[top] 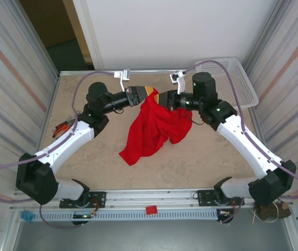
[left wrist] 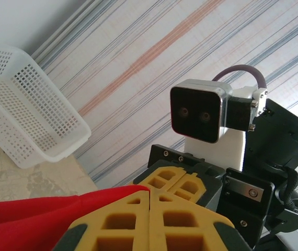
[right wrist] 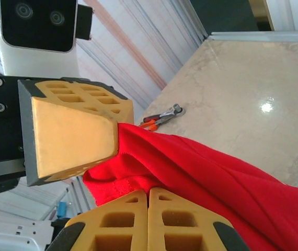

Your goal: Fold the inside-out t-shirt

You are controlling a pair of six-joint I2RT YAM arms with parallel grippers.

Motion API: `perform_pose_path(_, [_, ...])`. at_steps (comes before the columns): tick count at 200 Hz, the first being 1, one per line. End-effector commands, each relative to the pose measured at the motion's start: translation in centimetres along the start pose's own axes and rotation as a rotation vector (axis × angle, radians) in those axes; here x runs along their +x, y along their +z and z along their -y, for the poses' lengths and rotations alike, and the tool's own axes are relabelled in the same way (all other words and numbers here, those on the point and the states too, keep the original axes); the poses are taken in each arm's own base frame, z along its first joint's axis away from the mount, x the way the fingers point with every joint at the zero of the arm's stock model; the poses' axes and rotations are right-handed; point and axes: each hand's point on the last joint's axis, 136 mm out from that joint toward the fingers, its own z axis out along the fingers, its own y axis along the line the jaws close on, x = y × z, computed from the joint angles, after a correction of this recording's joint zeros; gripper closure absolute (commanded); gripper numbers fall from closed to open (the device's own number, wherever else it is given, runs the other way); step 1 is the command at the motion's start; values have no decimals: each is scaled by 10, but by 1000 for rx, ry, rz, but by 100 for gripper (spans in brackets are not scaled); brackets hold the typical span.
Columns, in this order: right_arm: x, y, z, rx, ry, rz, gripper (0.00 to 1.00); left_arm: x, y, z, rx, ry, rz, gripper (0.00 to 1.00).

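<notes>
- Currently the t-shirt (top: pixel 154 128) is held up as a bunched red drape, well to the left of the white basket (top: pixel 238 78) and nearer the arm bases than it. Its lowest tip is touching the surface (top: pixel 201 157).
- The left jaws are pressed shut on an upper edge of the cloth.
- The right jaws are closed on the cloth just beside them, on the basket's side.
- No fold is seen; the cloth is crumpled, neither spread nor flattened.
- Which face is turned outward cannot be told.
- The task is judged to be at an early stage: the garment is yet to be laid flat, and the sleeves and body are yet to be folded over.
</notes>
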Motion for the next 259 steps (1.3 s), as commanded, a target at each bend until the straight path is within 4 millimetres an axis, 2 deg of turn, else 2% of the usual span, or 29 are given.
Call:
perform_pose_path(1, [-31,-18,-22,-32,-53,63,100,-18,-4,3,-16,45,39,71])
perform_pose_path(20, [-60,-37,-35,-31,-76,119,100,-17,-15,-19,-110,77,47,44])
perform_pose_path(31, [-74,-47,-43,-34,-89,144,100,-12,-23,-30,-171,105,45,35])
perform_pose_path(49, [-93,-57,-55,-43,-106,175,100,6,-32,-41,-259,163,6,30])
perform_pose_path(68, [-106,-63,-65,-53,-117,197,100,31,-30,-49,-334,240,-54,28])
perform_pose_path(88, [-112,-65,-69,-53,-118,213,100,50,-13,-49,-328,282,-88,27])
perform_pose_path(110, [-109,-65,-63,-17,-108,214,100,60,10,-52,-307,311,-127,26])
perform_pose_path(114, [-109,-65,-61,-6,-106,214,100,61,15,-52,-301,312,-136,29])
perform_pose_path(120, [-108,-67,-58,12,-105,218,100,63,20,-55,-293,313,-153,40])
perform_pose_path(129, [-106,-72,-56,37,-106,225,100,63,24,-61,-312,321,-174,71])
perform_pose_path(137, [-106,-78,-54,66,-107,240,100,59,22,-72,-363,328,-184,91])
perform_pose_path(142, [-105,-81,-53,79,-107,249,100,55,18,-80,-396,327,-184,98])
perform_pose_path(149, [-103,-83,-51,93,-102,253,100,49,12,-92,-435,316,-183,100])
perform_pose_path(158, [-98,-81,-47,111,-90,249,100,39,3,-105,-462,290,-176,91])
perform_pose_path(170, [-88,-71,-38,127,-56,242,100,28,-11,-120,-489,251,-170,58])
perform_pose_path(179, [-79,-62,-30,145,-31,241,100,21,-21,-124,-511,240,-159,46])
perform_pose_path(188, [-72,-54,-19,192,-14,243,100,17,-32,-123,-536,247,-145,39])
perform_pose_path(209, [-59,-44,5,310,40,270,100,22,-50,-107,-582,261,-102,36])
perform_pose_path(228, [-53,-35,18,347,86,288,100,35,-61,-81,-670,361,-26,30])
perform_pose_path(243, [-51,-27,21,343,109,289,100,49,-55,-61,-652,390,18,30])
perform_pose_path(259, [-50,-18,19,330,118,285,100,65,-38,-51,-608,397,31,30])
